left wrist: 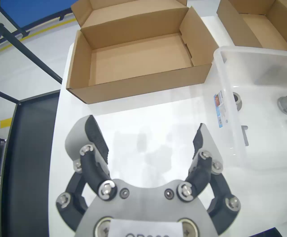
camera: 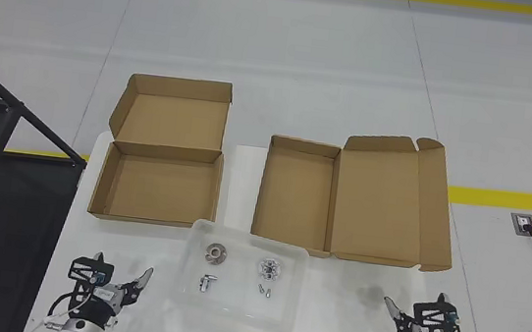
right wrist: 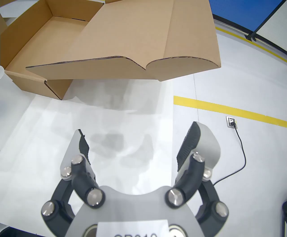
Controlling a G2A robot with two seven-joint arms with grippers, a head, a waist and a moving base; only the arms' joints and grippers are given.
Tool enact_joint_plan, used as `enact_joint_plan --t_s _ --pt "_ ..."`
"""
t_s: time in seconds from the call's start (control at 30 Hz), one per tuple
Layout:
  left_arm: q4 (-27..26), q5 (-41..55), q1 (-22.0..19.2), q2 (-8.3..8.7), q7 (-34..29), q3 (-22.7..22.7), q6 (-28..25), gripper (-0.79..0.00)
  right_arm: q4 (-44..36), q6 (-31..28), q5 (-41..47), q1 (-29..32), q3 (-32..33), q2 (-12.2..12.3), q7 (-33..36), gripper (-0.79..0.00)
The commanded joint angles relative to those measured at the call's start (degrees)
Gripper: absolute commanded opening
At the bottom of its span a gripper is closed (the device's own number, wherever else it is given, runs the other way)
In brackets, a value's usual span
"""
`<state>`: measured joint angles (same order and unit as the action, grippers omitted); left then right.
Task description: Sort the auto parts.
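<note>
Both tools are spread wide and hold nothing. The left tool [left wrist: 145, 125] sits over the glossy white desk [left wrist: 139, 112], and the right tool [right wrist: 136, 130] sits near the desk's edge. The auto parts lie in a clear plastic tub [camera: 201, 233] just beside the left tool, on the side toward the right one. They include a round grey metal hub [camera: 214, 252], a spoked silver piece [camera: 268, 268] and a small angled bracket [camera: 206, 282].

No part seems sorted yet. A first pick would do best coming down over the tub's wall, then lifting clear before carrying. An open brown cardboard box [camera: 105, 187] stands ahead of the left tool. A second cardboard box with its lid folded flat [camera: 292, 194] stands ahead of the right tool.

Beyond the right tool, the grey floor [right wrist: 224, 85] carries yellow tape [right wrist: 224, 110] and a socket with a black cable [right wrist: 243, 154].
</note>
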<state>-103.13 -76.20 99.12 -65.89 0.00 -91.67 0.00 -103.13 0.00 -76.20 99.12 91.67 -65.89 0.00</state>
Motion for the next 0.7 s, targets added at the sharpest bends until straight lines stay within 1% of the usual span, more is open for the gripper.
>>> enact_joint_plan --t_s 0.0,0.27,0.37,0.53,0.67 --pt "0.0 0.0 0.0 0.00 0.0 0.0 0.0 0.000 0.0 0.0 0.0 0.0 0.0 0.0 0.0 0.000" --pt "-0.2 0.1 -0.1 -0.01 0.3 0.0 -0.2 0.000 0.0 0.0 0.0 0.0 0.0 0.0 0.0 0.000" --pt "-0.2 -0.7 0.5 -0.01 3.1 -0.4 -0.8 0.000 -1.1 -0.9 -1.1 0.0 0.0 0.0 -0.5 0.000" --pt "-0.3 -1.5 1.4 -0.07 5.2 -1.4 -0.7 0.000 -8.1 -3.9 -2.6 0.8 1.2 0.2 -1.2 0.000" --pt "0.0 -1.3 2.0 -0.15 6.8 -2.5 -0.3 0.000 -16.5 -6.3 -4.3 1.2 2.0 0.4 1.5 0.000"
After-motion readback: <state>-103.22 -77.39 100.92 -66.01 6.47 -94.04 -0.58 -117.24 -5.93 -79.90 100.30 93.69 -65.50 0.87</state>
